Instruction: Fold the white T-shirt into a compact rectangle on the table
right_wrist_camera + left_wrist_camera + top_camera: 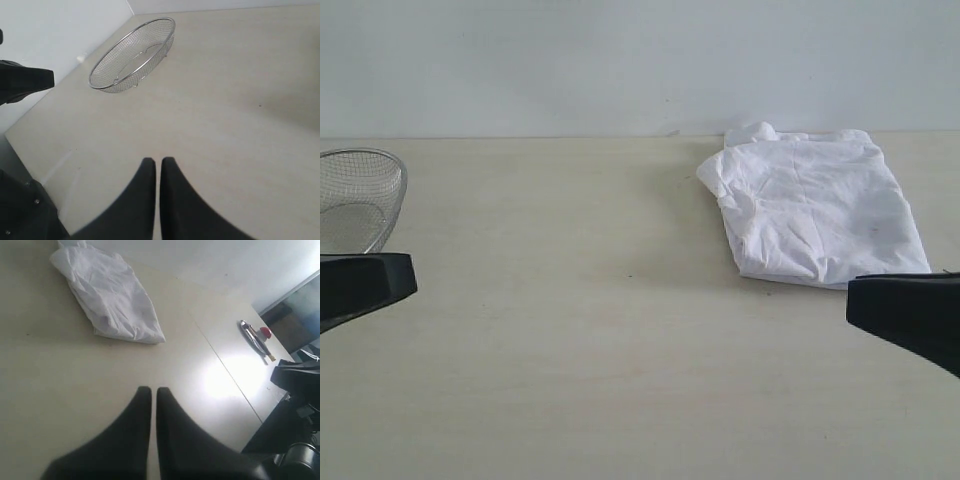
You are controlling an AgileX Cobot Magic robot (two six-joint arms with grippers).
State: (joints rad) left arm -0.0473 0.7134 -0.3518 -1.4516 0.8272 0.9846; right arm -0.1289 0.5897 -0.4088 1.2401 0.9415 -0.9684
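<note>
The white T-shirt (815, 215) lay rumpled at two o'clock on the table (620, 350); left gripper (153, 390) and right gripper (158, 161) were empty — jaws pressed together. Risk: loose folds could slump open.

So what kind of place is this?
Probably a lab test bench, not a home: a wide pale table against a plain white wall, with a roughly folded white T-shirt and a wire-mesh basket on it.
</note>
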